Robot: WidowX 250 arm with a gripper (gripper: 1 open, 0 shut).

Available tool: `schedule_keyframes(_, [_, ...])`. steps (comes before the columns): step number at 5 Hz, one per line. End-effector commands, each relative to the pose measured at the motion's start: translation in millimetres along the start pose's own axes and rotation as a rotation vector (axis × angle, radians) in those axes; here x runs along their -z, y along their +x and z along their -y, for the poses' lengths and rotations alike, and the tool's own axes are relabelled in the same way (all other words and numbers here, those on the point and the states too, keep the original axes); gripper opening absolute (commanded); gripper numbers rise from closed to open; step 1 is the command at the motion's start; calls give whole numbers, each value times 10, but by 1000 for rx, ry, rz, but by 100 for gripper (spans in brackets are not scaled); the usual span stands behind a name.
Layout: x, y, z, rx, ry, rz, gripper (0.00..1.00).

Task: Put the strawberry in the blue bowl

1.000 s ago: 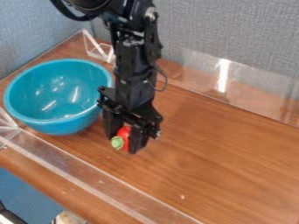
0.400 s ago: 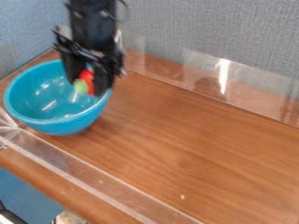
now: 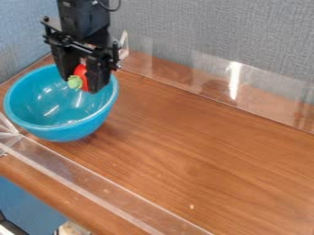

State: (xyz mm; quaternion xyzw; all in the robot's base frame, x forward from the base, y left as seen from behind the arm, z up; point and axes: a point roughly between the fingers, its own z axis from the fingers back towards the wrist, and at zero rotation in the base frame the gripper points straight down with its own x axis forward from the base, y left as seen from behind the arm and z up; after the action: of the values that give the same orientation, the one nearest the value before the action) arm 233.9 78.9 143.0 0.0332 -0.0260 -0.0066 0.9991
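The pick looks done and the carry nearly so. The strawberry point(image 3: 77, 77) is off the table, pinched between the jaws of the gripper point(image 3: 79, 75), and it hangs over the bowl point(image 3: 50, 106), above the bowl's far right part, near the rim. It has not been let go: the red body with a bit of green at its lower end is plainly up between the fingers, and it looks to be clear of the bowl's inner wall (though how far above is hard to judge from this angle). The bowl itself holds nothing that can be seen; its glossy inside shows only highlights.

What remains, as I judge it, is the release, perhaps after a small move toward the bowl's middle so the berry does not clip the rim, and then drawing the arm away.

The arm point(image 3: 81, 16) comes down from the top of the view, near the grey back wall, and the gripper points about straight down over the bowl. Its dark fingers are closed on the strawberry. The wooden table point(image 3: 208, 156) to the right of the bowl is bare, with clear plastic rails point(image 3: 73, 188) along its edges.
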Motion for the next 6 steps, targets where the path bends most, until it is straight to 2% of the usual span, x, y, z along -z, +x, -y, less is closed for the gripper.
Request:
schedule_keyframes(1, [-267, 56, -49, -3, 36, 95, 0])
schedule_keyframes(6, [-398, 47, -79, -11, 65, 135, 0])
